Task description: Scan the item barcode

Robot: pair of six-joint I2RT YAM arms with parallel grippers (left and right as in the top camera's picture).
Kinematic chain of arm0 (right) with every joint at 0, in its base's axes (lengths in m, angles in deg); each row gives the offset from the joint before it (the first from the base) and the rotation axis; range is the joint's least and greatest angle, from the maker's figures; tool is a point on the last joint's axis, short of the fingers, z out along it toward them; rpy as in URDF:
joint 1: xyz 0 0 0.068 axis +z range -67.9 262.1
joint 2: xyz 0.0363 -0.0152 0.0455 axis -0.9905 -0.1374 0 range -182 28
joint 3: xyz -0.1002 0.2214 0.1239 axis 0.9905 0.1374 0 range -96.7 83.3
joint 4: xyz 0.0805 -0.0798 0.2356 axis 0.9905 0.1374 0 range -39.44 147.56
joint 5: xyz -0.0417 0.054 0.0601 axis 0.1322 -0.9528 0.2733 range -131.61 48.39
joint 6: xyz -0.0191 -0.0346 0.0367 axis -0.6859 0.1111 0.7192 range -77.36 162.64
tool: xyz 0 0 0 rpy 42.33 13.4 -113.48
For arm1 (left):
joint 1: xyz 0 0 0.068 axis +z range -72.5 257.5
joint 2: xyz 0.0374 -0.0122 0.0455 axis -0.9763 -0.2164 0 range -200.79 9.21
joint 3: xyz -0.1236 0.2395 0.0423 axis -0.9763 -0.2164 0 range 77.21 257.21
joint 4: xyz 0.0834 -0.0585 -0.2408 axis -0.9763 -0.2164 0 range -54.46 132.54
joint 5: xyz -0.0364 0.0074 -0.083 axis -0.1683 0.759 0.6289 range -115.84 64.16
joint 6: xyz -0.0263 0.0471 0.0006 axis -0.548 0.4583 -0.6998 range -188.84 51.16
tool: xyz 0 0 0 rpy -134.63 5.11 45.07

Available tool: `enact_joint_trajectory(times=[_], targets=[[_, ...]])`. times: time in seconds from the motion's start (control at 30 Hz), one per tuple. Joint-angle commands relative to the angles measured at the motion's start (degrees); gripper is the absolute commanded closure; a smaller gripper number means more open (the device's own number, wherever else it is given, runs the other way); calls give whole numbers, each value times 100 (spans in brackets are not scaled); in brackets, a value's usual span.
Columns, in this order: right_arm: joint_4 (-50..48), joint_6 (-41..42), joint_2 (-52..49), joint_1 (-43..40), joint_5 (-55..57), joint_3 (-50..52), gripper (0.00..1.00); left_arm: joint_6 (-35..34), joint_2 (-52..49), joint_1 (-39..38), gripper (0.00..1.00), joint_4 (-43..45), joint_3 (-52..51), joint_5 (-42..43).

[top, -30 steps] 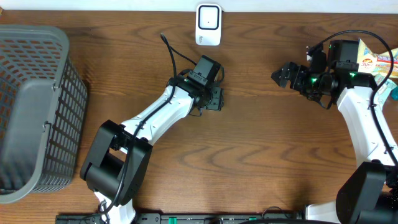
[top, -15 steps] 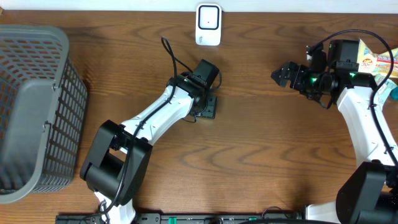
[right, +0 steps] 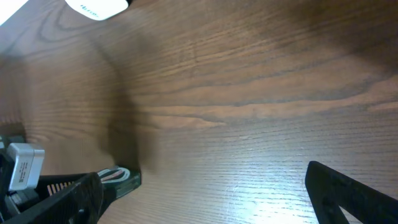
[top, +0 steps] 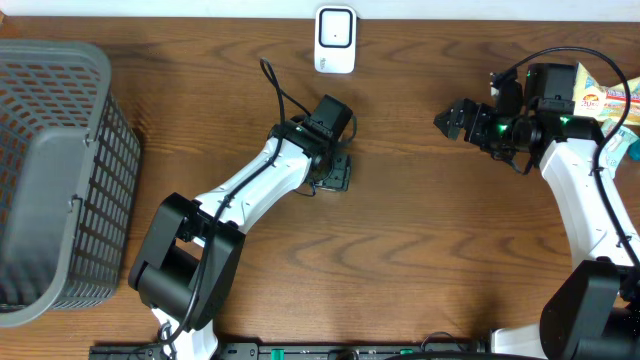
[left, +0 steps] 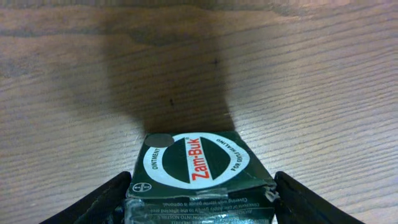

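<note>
Wide brown worktop (top: 420,260), and on its left edge sits the biggest thing out here, a grey slatted basket (top: 60,170). Two arms are in play. The left arm (top: 250,185) stretches from the near edge up toward the middle. The right arm (top: 585,200) stands along the right edge, bent inward. Its right gripper (top: 448,120) has the jaws spread as wide as they go, with nothing between them but bare wood. Behind it, in the far right corner, lies a small heap of snack packets (top: 610,100).

At the middle of the far edge is the white scanner (top: 335,40), face up. Now the item: a small dark green Zam-Buk box (left: 196,165), down in the middle of the worktop, a little toward the far edge. The left gripper (left: 202,180) straddles it, one finger close against each side. Whether those jaws are pressing the box or have gone slack around it, I cannot tell. The round label faces sideways and a panel of small print faces up. No barcode shows on either face.

Here is the relation that matters. The scanner lies almost straight beyond the box, toward the far edge, with open wood between them. The left arm is at the box, but only slightly nearer to the scanner than the right. The box looks squat, and its long axis I cannot make out. My read: the left arm is either taking up the box or leaving it, and a hidden face has yet to meet the scanner.
</note>
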Motion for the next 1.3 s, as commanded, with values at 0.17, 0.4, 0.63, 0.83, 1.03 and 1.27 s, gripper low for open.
enact_joint_trajectory(times=[0.17,0.4,0.63,0.83,1.03,1.27], targets=[[-15,33,-74,50,-74,35,1,-164,162,20,28,98,144,-103],[-15,33,-74,50,-76,35,1,-166,761,96,24,295,269,-114],[-57,31,-74,175,-76,35,1,-166,1572,717,23,317,269,-116],[-409,-212,-74,741,-74,35,4,-166,1967,1521,23,179,269,-114],[-822,-901,-79,1777,332,35,1,-168,2026,2111,23,-138,267,-114],[-927,-2444,-149,2983,1220,35,1,-286,2024,2437,23,-317,267,-820]])
